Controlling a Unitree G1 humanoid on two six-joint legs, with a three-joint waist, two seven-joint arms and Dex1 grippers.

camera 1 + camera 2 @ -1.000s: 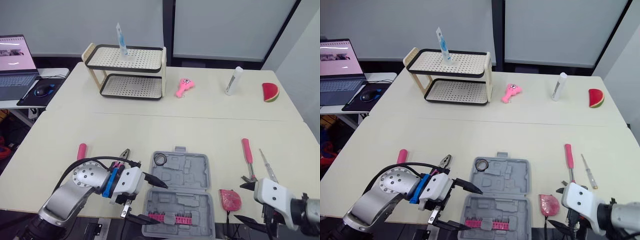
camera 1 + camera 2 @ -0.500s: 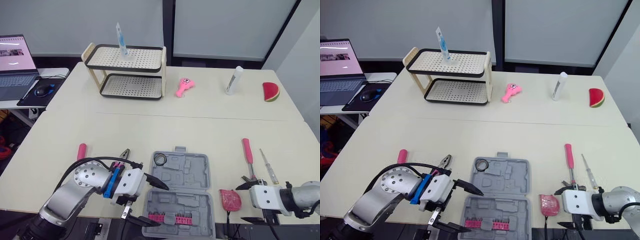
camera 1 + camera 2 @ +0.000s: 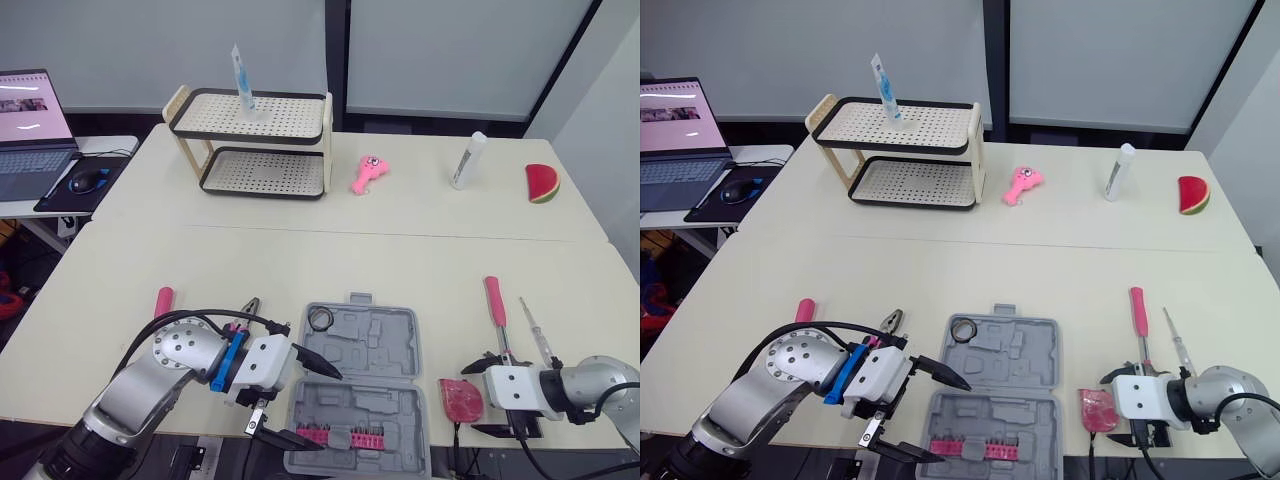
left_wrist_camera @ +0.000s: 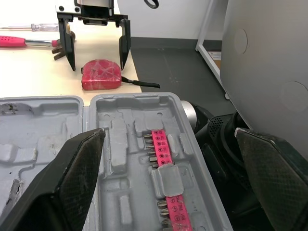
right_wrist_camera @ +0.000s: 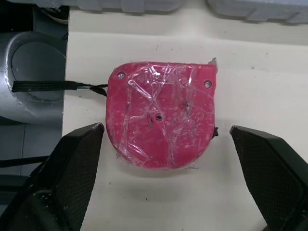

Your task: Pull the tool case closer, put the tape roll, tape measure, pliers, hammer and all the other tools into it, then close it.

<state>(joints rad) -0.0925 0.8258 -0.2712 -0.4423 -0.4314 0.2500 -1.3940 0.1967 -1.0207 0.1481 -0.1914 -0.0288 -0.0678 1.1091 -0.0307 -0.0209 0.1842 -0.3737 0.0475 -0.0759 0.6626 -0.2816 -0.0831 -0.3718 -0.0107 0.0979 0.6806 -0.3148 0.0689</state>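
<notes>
Straddling the red tape measure [image 5: 161, 127], right gripper [image 3: 472, 399] stands spread wide, fingers clear of it | left gripper [image 3: 318, 405] hangs released over the unclosed tool case [image 3: 385, 340], near-left corner.

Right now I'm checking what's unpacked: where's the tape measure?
Head views: the tape measure lies at the near edge of the table, just right of the open tool case, the open right gripper facing it.

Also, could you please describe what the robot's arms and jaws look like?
The left arm is silver metal with a round bolted joint, a blue block, looping black cables and a white head bearing pointed black jaws. The right arm is silver-grey, with a white boxy head and black jaws.
</notes>
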